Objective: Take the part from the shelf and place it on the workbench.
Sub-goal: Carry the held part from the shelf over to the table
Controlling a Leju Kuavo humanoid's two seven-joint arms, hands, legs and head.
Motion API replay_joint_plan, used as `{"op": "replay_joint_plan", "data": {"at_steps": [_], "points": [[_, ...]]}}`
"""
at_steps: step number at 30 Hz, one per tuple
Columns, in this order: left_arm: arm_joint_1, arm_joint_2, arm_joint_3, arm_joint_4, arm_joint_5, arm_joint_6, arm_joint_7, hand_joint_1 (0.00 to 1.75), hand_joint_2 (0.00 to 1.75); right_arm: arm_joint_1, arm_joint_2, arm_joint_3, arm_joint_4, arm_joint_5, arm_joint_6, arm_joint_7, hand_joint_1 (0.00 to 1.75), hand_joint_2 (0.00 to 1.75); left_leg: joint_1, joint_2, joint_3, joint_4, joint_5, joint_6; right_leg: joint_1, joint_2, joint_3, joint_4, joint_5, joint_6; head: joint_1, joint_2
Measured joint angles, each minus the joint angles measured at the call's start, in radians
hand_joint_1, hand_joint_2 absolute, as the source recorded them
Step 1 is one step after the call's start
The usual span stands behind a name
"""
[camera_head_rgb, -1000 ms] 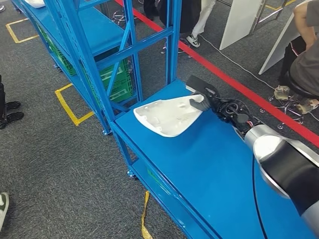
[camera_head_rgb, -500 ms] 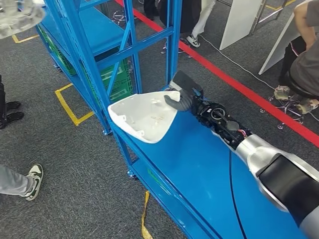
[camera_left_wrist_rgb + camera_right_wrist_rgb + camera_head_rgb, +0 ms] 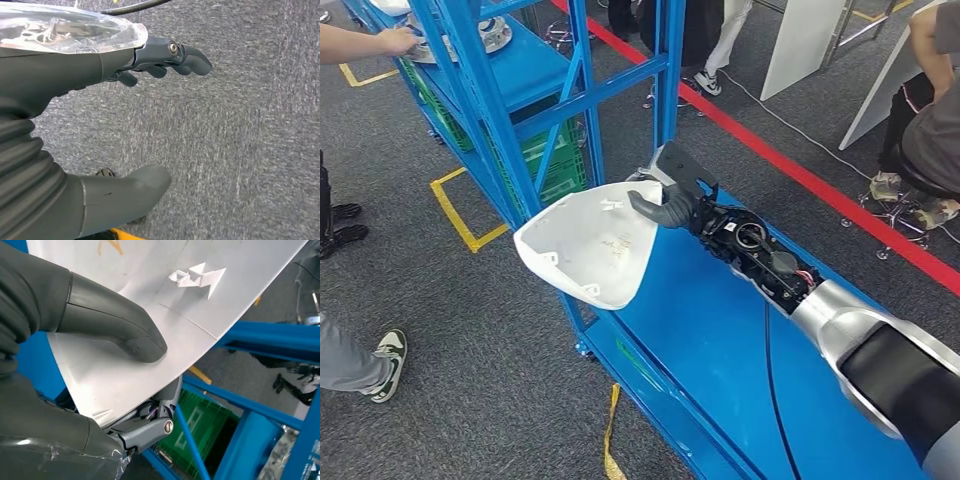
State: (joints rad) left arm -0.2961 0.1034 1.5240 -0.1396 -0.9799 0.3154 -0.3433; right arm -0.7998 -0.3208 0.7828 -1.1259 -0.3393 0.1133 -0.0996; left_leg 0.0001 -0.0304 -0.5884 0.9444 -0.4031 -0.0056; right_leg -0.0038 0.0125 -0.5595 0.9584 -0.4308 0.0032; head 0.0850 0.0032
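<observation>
Now the white part [image 3: 588, 245] has come out past the blue shelf [image 3: 743, 330] edge, pinched by my right hand [image 3: 675, 200]. My left hand [image 3: 124, 120] hangs over the carpet, fingers apart, holding nothing.

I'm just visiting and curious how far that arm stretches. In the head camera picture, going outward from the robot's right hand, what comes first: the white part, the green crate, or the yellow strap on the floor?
1. White part: gripped by the right hand.
2. Green crate: behind the blue shelf frame, beyond the part.
3. Yellow strap: on the carpet, near the picture's bottom edge.
</observation>
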Motion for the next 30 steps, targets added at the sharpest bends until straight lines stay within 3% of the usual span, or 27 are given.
{"op": "replay_joint_plan", "data": {"at_steps": [11,30], "points": [[0.008,0.001,0.0,0.0,0.013,-0.063,-0.042,0.0,1.75,0.03,-0.012,-0.005,-0.17,-0.013,0.001,0.037,1.75,1.75,0.0,0.0,0.0,0.0,0.0,0.0,0.0,0.0,0.0,0.0,0.0,0.0,0.0,0.0],[0.01,0.001,0.0,0.0,-0.008,-0.049,-0.036,0.0,1.75,0.082,-0.042,-0.011,-0.305,-0.031,0.033,0.033,1.75,1.75,0.0,0.0,0.0,0.0,0.0,0.0,0.0,0.0,0.0,0.0,0.0,0.0,0.0,0.0]]}}
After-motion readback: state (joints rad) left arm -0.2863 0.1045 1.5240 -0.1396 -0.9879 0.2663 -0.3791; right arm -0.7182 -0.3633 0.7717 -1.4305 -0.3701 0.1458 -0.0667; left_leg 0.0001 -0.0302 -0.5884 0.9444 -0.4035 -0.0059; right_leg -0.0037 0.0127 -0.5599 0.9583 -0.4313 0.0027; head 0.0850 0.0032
